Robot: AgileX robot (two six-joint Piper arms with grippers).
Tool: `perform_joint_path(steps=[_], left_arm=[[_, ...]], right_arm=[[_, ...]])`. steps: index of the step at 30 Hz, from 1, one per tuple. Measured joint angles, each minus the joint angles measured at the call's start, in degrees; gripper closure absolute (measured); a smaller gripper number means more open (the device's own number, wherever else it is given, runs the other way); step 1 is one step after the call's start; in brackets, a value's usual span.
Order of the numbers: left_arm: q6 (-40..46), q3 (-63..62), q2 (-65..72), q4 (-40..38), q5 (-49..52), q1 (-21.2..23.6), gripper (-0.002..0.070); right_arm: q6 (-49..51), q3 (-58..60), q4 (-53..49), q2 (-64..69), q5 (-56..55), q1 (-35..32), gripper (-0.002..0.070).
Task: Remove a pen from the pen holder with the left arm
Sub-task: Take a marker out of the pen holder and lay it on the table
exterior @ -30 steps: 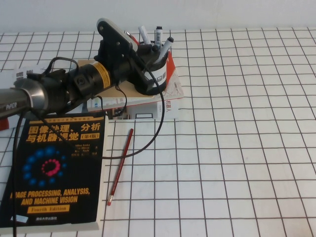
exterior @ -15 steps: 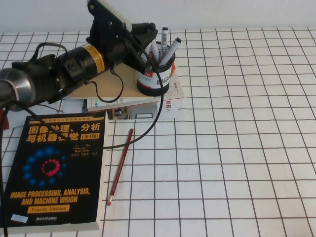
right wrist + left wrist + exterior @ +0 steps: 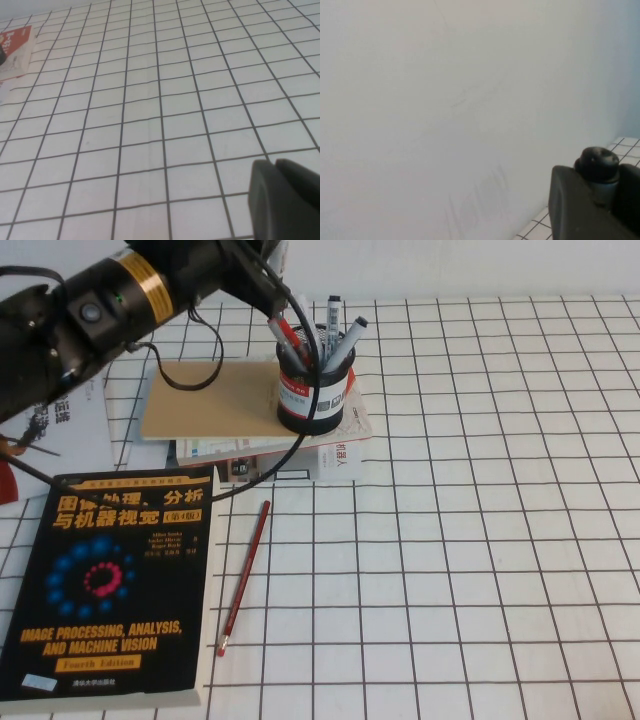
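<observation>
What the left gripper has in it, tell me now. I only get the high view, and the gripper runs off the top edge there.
Observer: In the left wrist view, the left gripper is closed on a marker with a black cap.
Operator: Describe what lies behind it.
Observer: Mostly a blank wall, with a sliver of the gridded table low in that picture.
Operator: Now place the right gripper. It is nowhere in my view.
Observer: The right wrist view shows the right gripper hanging over the gridded table, away from the marker.
</observation>
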Motion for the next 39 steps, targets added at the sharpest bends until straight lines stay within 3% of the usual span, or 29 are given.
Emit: perform_joint_path(steps=[3,7,12,15,18,21,25,28,32,39], left_arm=[[-8.5,0.0,-3.6,2.7,3.4,0.0,0.0549],[-27.4,0.1,-8.1,6.6,10.3,0.0,0.0549],[-33.2,4.1,-13.4,4.7,16.8,-0.3,0.0549],[-26.5,8.1,-16.4,-2.1,21.4,-1.0,0.0549],[-13.6,12.0,-18.1,-13.8,28.6,-2.7,0.0549],[5.8,13.7,-18.7,-30.9,38.5,-5.1,0.0550],[40.1,14.0,-18.5,-63.2,52.4,-7.9,0.0550],[53.5,14.0,-17.3,-81.6,60.8,-8.5,0.0550],[56.5,14.0,-13.5,-88.7,69.2,-8.6,0.0550],[41.7,14.0,-4.8,-79.1,73.7,-8.6,0.0550]], right_arm=[[0.0,0.0,0.0,0.0,0.0,0.0,0.0692],[0.0,0.0,0.0,0.0,0.0,0.0,0.0692],[0.0,0.0,0.0,0.0,0.0,0.0,0.0693],[0.0,0.0,0.0,0.0,0.0,0.0,0.0693],[0.0,0.0,0.0,0.0,0.0,0.0,0.0693],[0.0,0.0,0.0,0.0,0.0,0.0,0.0693],[0.0,0.0,0.0,0.0,0.0,0.0,0.0693],[0.0,0.0,0.0,0.0,0.0,0.0,0.0692],[0.0,0.0,0.0,0.0,0.0,0.0,0.0692],[0.0,0.0,0.0,0.0,0.0,0.0,0.0692]])
